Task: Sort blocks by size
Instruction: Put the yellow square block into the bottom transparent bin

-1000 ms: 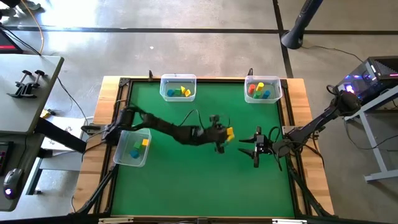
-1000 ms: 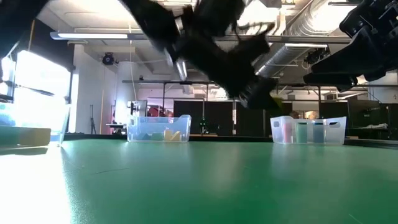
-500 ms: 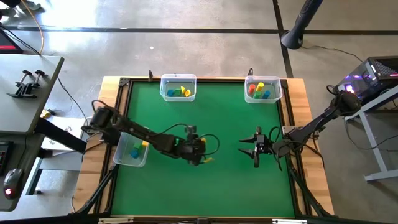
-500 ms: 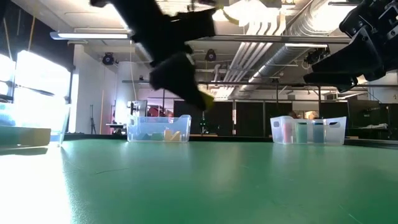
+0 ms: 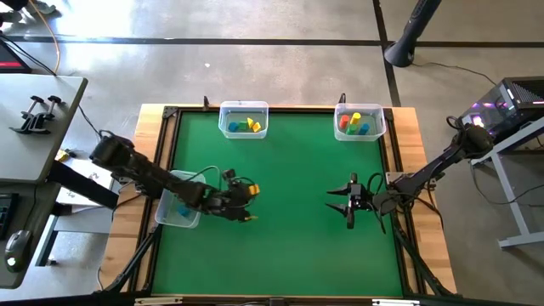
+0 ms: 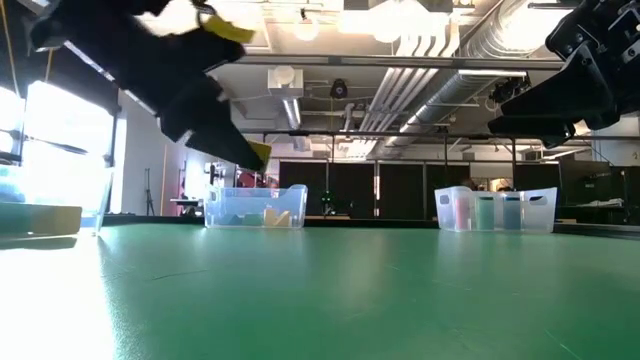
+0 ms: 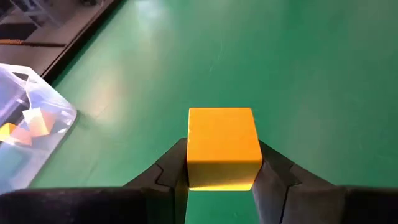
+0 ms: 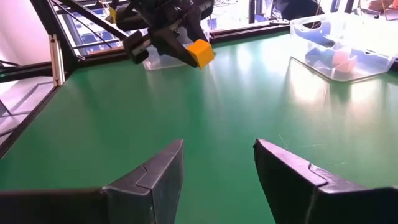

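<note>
The left gripper, clenched on a small yellow-orange solid cube, has swung from mid-table toward the left side, still over open table and short of the clear plastic rectangular bin. The right gripper waits open.

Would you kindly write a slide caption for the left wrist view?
Left gripper holds a yellow cube above the green table, a clear bin off to one side.
</note>
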Tool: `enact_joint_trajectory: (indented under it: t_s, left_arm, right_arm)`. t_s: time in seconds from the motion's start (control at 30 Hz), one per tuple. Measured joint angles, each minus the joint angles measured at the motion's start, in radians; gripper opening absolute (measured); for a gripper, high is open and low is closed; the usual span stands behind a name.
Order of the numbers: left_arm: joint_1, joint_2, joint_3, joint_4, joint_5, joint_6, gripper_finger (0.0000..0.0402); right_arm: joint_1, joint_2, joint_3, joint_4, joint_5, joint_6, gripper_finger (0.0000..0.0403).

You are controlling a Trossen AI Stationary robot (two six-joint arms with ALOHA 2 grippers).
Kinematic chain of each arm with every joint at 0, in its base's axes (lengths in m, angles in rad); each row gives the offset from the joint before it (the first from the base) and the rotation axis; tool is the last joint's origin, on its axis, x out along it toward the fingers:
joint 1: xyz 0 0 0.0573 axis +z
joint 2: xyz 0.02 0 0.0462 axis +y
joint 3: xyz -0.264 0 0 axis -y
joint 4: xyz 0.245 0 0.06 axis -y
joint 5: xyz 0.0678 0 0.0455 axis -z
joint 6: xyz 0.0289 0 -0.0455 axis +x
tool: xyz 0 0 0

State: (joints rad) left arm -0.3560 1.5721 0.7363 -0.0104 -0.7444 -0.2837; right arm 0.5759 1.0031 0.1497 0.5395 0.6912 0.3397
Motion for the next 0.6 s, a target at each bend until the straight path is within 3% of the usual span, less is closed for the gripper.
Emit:
enact_joint_trajectory:
  t_s: [0.33, 0.5, 0.6]
  left_arm:
    - [-0.068, -0.14, -0.264, 0.403, -0.108, -0.021, 0.0109]
    - [-0.123, -0.138, -0.333, 0.909, -0.162, 0.24, 0.0109]
    - [-0.154, -0.137, -0.344, 1.106, -0.16, 0.405, 0.0109]
  right_arm:
    - [0.0, 0.0, 0.0, 0.004, 0.005, 0.0, 0.0193]
    - [0.0, 0.0, 0.0, 0.002, 0.034, -0.002, 0.0193]
    - [0.0, 0.0, 0.0, 0.003, 0.04, 0.0, 0.0193]
